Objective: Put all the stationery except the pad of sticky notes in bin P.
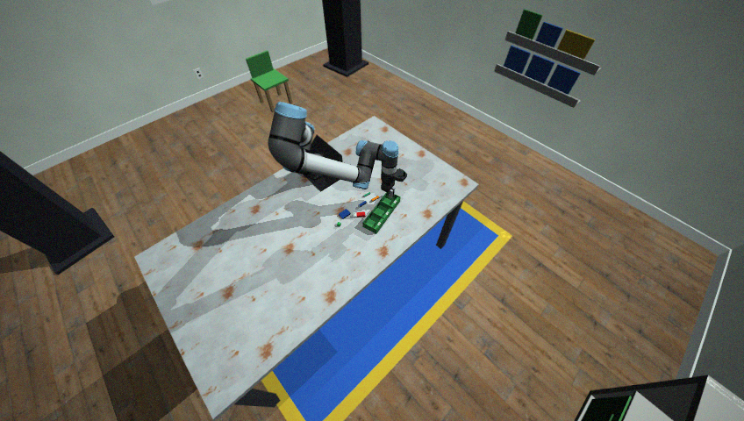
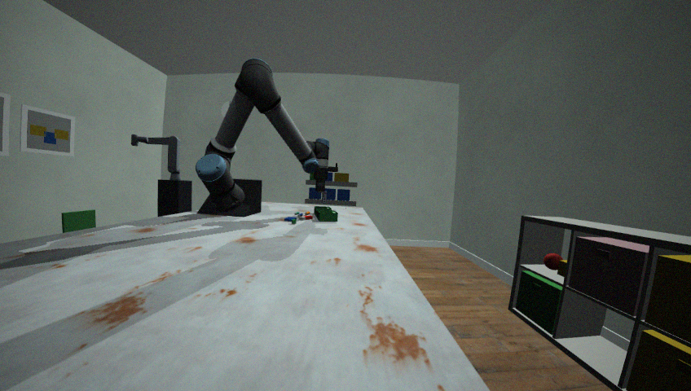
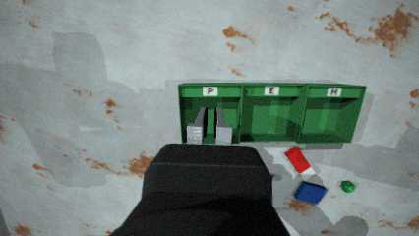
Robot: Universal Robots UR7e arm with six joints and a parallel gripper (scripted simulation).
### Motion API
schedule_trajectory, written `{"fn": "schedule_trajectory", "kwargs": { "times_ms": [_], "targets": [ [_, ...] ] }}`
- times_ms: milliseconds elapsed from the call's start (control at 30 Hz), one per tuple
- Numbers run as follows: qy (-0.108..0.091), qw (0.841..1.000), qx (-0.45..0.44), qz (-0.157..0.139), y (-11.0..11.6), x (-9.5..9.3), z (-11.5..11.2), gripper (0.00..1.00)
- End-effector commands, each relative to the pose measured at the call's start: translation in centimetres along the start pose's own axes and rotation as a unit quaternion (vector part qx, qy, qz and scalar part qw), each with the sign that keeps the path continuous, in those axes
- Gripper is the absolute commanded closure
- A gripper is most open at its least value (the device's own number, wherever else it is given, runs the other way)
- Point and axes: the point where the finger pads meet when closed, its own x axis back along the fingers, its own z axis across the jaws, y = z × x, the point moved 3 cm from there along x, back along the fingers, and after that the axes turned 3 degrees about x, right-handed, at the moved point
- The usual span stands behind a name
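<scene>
Rust-stained tabletop (image 1: 308, 260) (image 2: 271, 309) (image 3: 138, 54); end effector (image 1: 391, 193) (image 2: 323, 199) (image 3: 210, 116) above bin P (image 1: 396, 202) (image 2: 319, 208) (image 3: 225, 92), fingers slightly spread, nothing visible between.

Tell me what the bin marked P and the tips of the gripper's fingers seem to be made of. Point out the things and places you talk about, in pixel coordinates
The bin marked P (image 3: 210, 91): probably painted metal or plastic, given its even green colour and thin, straight walls; the look leaves either open. The fingertips: likely bare metal, matt, judging by their plain grey and crisp edges, though grey plastic is possible.
</scene>
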Motion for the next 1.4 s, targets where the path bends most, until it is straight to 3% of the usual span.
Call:
{"fn": "schedule_trajectory", "kwargs": {
  "times_ms": [0, 467, 1367],
  "targets": [
    [0.000, 1.000, 0.000, 0.000, 0.0, -0.7, 0.0, 0.69],
    [0.000, 1.000, 0.000, 0.000, 0.0, -4.4, 0.0, 0.69],
    [0.000, 1.000, 0.000, 0.000, 0.0, -4.6, 0.0, 0.69]
  ]
}}
